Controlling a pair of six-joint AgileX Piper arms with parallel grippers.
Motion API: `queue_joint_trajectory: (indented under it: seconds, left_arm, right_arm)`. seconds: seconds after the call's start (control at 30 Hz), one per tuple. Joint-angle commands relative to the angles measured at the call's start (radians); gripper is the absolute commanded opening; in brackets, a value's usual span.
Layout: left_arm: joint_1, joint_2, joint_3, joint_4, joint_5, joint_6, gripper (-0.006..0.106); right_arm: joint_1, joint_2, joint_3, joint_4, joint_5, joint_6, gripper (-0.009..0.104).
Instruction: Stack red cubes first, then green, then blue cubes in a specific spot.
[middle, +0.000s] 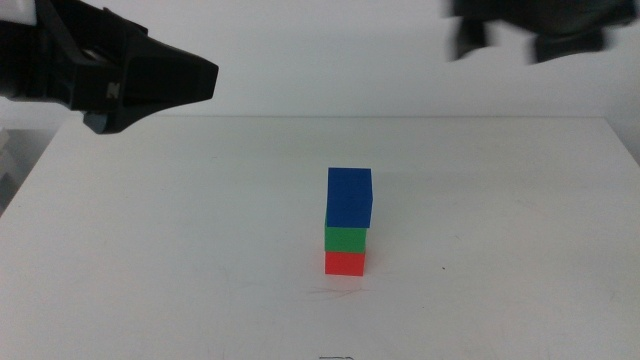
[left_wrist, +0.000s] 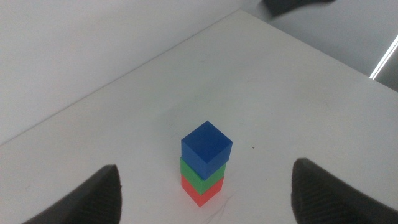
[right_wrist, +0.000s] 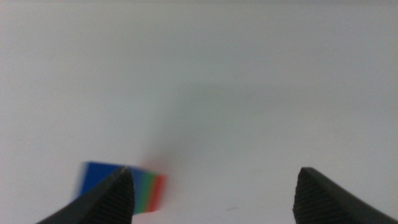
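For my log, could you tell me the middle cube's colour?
Green: the small matte green cube, clearest in the left wrist view.

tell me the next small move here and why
Probably just pull both arms back and stop. The blue cube already sits on the green cube, which sits on the red cube, so the stack looks complete. The left gripper and right gripper are open, empty and clear of it.

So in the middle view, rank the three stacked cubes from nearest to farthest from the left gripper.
Left gripper hangs high at upper left, above the stack.
1. Blue cube, top.
2. Green cube, middle.
3. Red cube, bottom, on the table.
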Motion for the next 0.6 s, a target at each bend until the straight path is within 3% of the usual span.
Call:
queue_joint_trajectory:
  seconds: [0.0,0.17,0.27,0.57]
  left_arm:
    - [0.003,-0.012,-0.026,-0.052,-0.048,-0.004,0.093]
    - [0.003,-0.012,-0.026,-0.052,-0.048,-0.004,0.093]
    - [0.003,-0.012,-0.026,-0.052,-0.048,-0.004,0.093]
    - [0.003,-0.012,-0.026,-0.052,-0.048,-0.004,0.093]
  right_arm:
    - [-0.091,-0.153,0.087,-0.004,-0.114,-0.105,0.065]
    - [-0.311,-0.365,0.321,0.119,-0.353,-0.260,0.065]
    - [-0.399,-0.439,0.412,0.157,-0.432,-0.329,0.065]
    - [-0.412,-0.450,0.439,0.173,-0.434,-0.335,0.065]
